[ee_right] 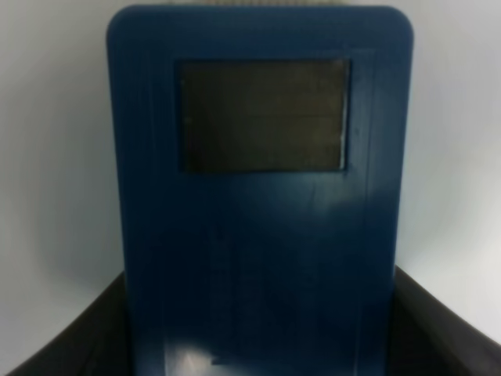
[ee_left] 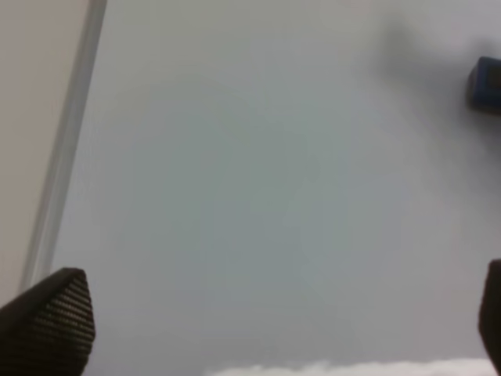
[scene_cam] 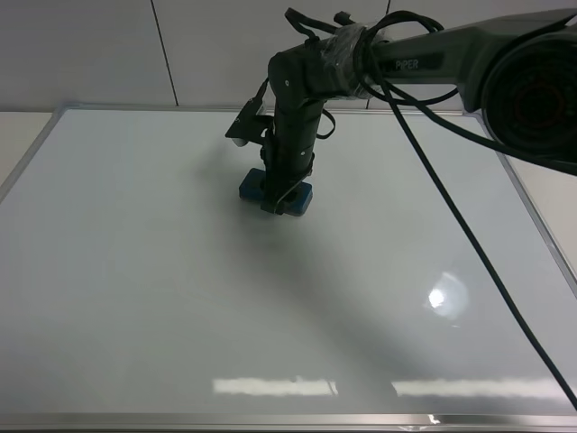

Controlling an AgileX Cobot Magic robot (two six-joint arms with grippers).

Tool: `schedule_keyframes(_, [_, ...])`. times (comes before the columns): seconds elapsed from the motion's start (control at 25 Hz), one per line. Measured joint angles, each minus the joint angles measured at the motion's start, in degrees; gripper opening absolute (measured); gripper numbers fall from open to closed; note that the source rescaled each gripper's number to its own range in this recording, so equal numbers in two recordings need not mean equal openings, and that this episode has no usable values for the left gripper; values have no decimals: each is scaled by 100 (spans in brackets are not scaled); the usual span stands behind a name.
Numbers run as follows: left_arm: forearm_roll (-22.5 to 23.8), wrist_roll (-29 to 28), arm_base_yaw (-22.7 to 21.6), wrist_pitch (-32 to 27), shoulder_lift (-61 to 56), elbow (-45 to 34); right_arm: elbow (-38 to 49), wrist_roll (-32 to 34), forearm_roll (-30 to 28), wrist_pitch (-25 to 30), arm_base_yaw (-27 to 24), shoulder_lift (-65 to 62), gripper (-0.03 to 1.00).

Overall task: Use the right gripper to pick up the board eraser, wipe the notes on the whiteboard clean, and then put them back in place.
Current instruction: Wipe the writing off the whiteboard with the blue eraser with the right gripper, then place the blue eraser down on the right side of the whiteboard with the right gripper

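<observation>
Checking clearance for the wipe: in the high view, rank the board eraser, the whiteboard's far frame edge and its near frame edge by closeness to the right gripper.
1. The board eraser, held by the right gripper.
2. The far frame edge, behind the gripper.
3. The near frame edge, along the front.

Pale grey panelled wall [scene_cam: 81, 50], two dark seams [scene_cam: 163, 50].

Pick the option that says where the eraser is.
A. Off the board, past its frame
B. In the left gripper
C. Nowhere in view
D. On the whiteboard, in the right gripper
D: the eraser sits on the whiteboard with the right gripper closed on its sides, while the left gripper is open and empty.
</observation>
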State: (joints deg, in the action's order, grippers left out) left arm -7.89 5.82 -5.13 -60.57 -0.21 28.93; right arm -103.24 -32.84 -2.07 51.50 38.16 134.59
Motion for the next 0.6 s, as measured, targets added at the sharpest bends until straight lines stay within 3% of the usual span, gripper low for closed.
schedule_keyframes(0.32, [0,0,0,0,0,0,92,160,-223,452,205,-475,0])
schedule_keyframes(0.6, [0,0,0,0,0,0,92,1113,-379,682,329,-1303,0])
